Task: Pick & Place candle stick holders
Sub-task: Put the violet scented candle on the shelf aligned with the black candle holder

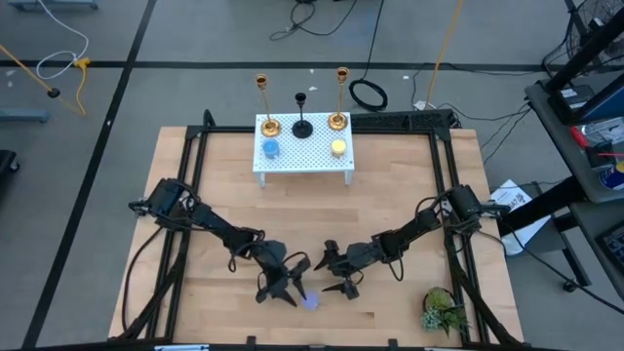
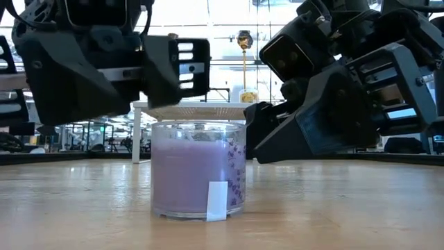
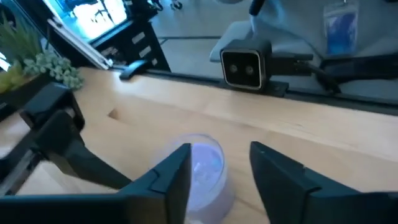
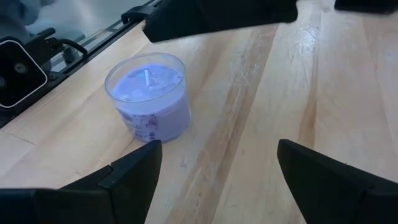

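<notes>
The purple cup [image 1: 310, 300] is a small glass candle jar that stands upright on its base near the table's front edge; it also shows in the low view [image 2: 198, 170]. My left gripper [image 3: 221, 177] is partly open and hovers just above it on its left. My right gripper [image 4: 217, 168] is open wide and low over the table, just right of the cup [image 4: 149, 99]. Two gold candlesticks [image 1: 262, 102] [image 1: 340, 96], the black one [image 1: 302, 115], the blue cup [image 1: 270, 148] and the yellow cup [image 1: 338, 147] stand on a white perforated stand [image 1: 302, 161] at the far centre.
A green plant sprig [image 1: 444, 310] lies at the front right corner. A black frame [image 1: 195, 146] runs along the table's sides. A small camera block [image 3: 245, 65] sits at the front edge. Bare wood lies between the stand and the grippers.
</notes>
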